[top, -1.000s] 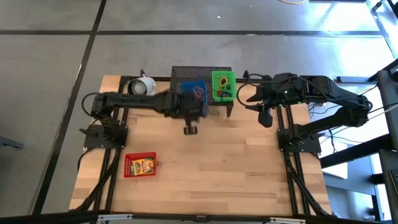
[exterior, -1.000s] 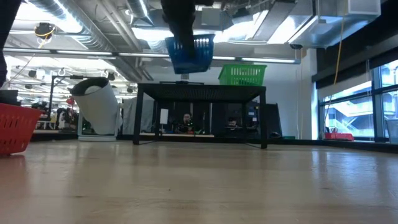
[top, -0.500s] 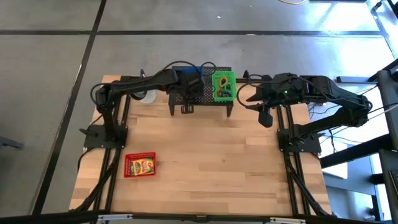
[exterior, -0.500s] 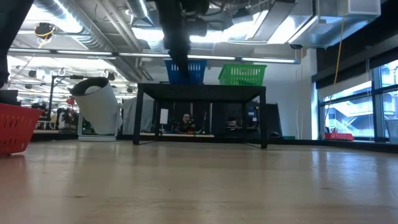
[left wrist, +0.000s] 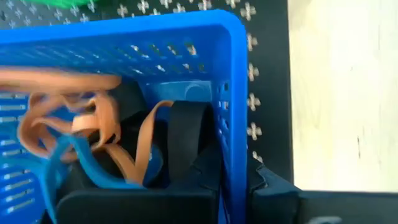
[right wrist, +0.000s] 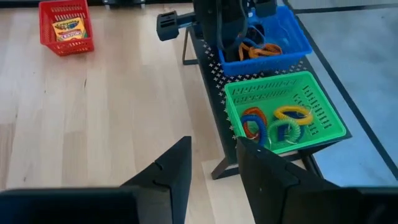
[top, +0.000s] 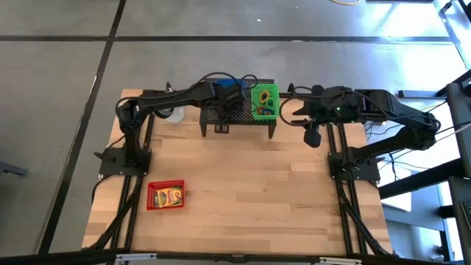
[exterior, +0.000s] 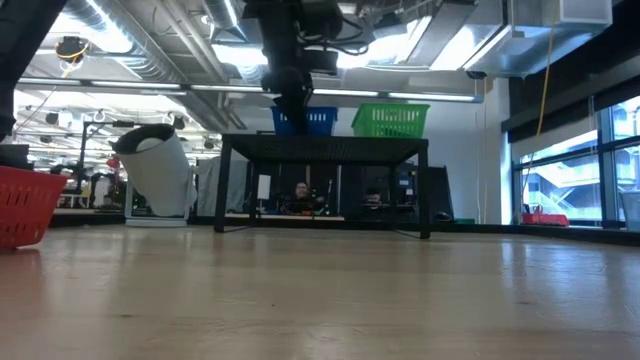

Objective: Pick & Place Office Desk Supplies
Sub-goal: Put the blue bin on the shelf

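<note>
Pale wooden table in an open workshop, my two dark arms over its far edge.
My left gripper (left wrist: 233,180) is clamped on the blue perforated plastic basket's (left wrist: 231,93) wall, setting it on the black mesh metal stand (top: 212,114) beside the green basket (right wrist: 283,112); orange and blue rubber-band loops (left wrist: 74,134) lie inside. My right gripper (right wrist: 211,165) waits near the stand, part open, empty. A red basket (top: 166,196) sits well apart, near me.

Robotics laboratory in an open industrial hall. Exposed ceiling ducts (exterior: 150,40) and strip lights (exterior: 420,97) run overhead; the wooden tabletop (top: 250,191), carrying two frame-mounted arms, stands on a bare concrete floor (top: 221,55) marked with dark lines; large windows (exterior: 575,180) line one side.
</note>
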